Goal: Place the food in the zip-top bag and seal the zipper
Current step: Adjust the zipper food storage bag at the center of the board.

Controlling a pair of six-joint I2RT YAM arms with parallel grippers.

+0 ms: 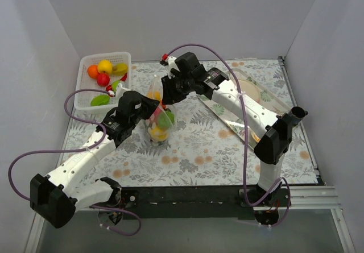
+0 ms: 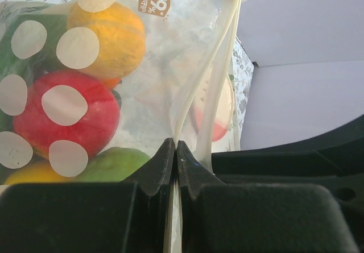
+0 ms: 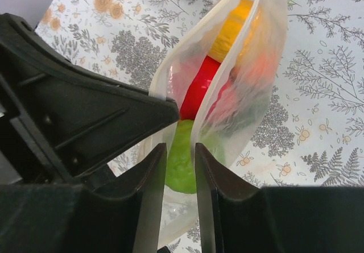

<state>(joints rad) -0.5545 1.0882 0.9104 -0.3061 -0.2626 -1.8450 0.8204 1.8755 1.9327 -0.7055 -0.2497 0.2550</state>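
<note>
Black fingers of my left claw [image 2: 175, 146] are pinched tight on the zipper [image 2: 219, 82] of the dotted bag [image 2: 170, 54]. My right claw [image 3: 179, 150] is narrow, straddling the bag's mouth edge without closing. The bag stands upright near the middle of the table [image 1: 216, 150], holding red, orange and green fruit [image 2: 68, 119]. Its mouth gapes, so sealing looks unfinished. More fruit [image 1: 103, 71] sits in the basket [image 1: 105, 56] at the far left corner.
</note>
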